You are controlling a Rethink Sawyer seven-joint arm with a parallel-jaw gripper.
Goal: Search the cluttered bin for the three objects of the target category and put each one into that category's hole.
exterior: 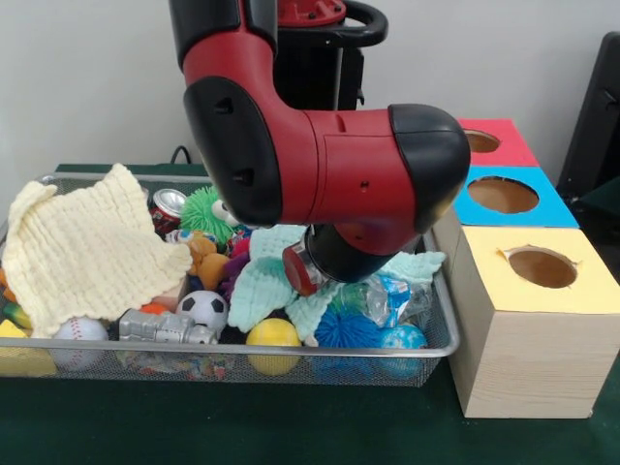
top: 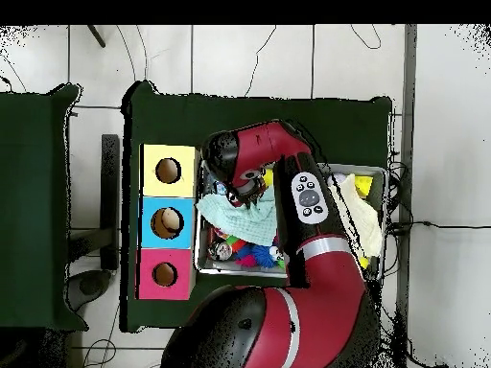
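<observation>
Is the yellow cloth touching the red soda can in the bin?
Cannot tell. In the front view the yellow cloth edge overlaps the soda can, but it may only lie in front. Overhead, the arm hides that spot.

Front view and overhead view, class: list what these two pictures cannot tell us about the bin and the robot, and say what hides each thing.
- Fingers: front view, the arm's black wrist blocks them; overhead, the arm covers them. Open or shut cannot be told.
- Bin middle: overhead, hidden under the arm.
- Toys under the yellow cloth and the mint cloth: covered.
- Inside the yellow box hole: too dark in both views.
</observation>
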